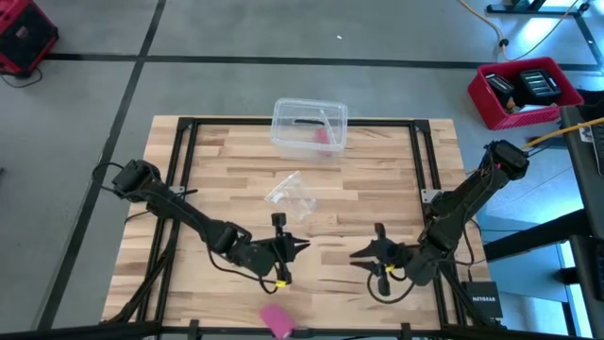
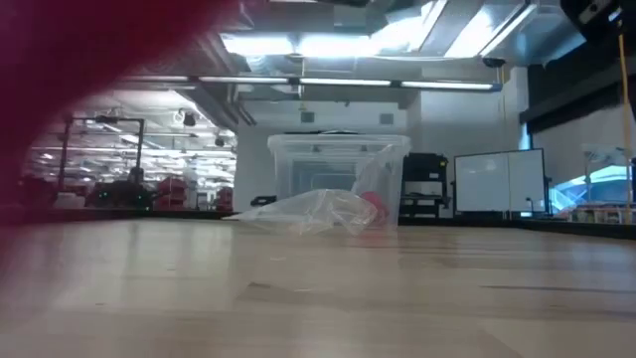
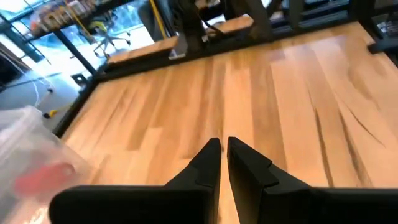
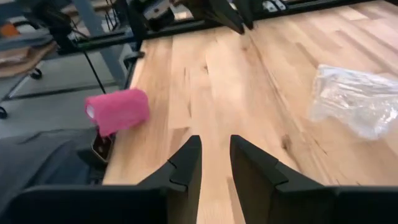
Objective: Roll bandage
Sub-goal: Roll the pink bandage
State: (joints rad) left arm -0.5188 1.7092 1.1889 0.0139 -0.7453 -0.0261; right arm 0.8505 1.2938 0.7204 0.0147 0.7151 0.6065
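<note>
Bandage (image 1: pixel 276 319) is a tight pink roll, sitting at six o'clock on the wooden table (image 1: pixel 377 179), right at the near edge, and nobody has hold of it! Left gripper (image 1: pixel 300 246) hovers just above it towards the centre, fingers pressed together on nothing. Right gripper (image 1: pixel 360 254) faces it from the four o'clock side, its fingers a little apart with bare wood between them. In the right wrist view the roll (image 4: pixel 117 110) lies beside the table's edge, with floor showing just past it. That's the danger, I'd say: a careless nudge from either arm could send it rolling off, or the loose end could let go and the roll slacken. Up at twelve o'clock sits the clear plastic box (image 1: pixel 309 126), and the crumpled clear wrapper (image 1: pixel 289 192) lies near the centre, well apart from the action.
</note>
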